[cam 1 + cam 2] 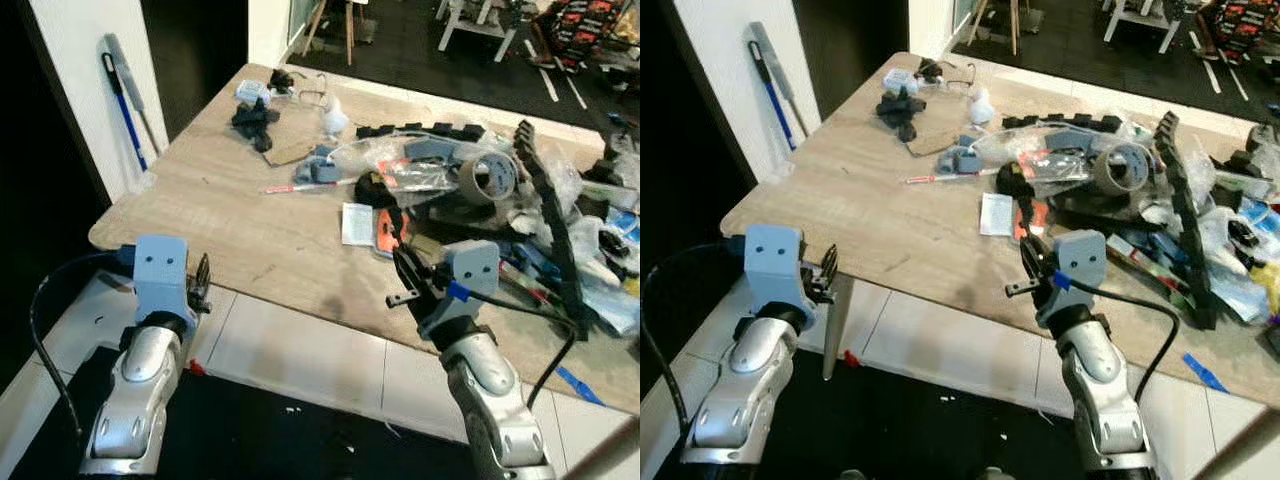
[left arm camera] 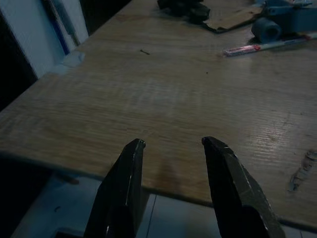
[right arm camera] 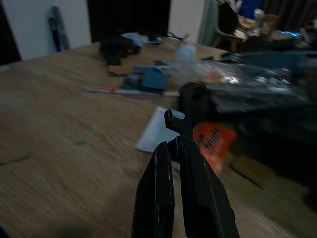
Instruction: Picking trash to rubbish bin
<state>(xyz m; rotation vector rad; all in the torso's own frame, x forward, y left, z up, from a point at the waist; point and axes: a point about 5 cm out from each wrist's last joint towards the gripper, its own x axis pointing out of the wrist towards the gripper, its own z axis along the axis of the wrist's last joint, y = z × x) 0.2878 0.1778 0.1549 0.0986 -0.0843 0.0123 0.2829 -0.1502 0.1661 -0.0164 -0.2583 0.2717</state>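
The left gripper (image 2: 171, 144) hovers at the near edge of the table (image 1: 230, 225), fingers spread wide over bare wood, holding nothing. The right gripper (image 3: 176, 144) points its closed, empty fingers straight ahead at the nearest trash: a white paper slip (image 1: 356, 223) lying flat, touching an orange wrapper (image 1: 391, 231) just to its right. The right arm looks much nearer to both, and its fingers would need to open first. Farther back, a red pen (image 1: 300, 186) lies crosswise before the clutter pile (image 1: 500, 190).
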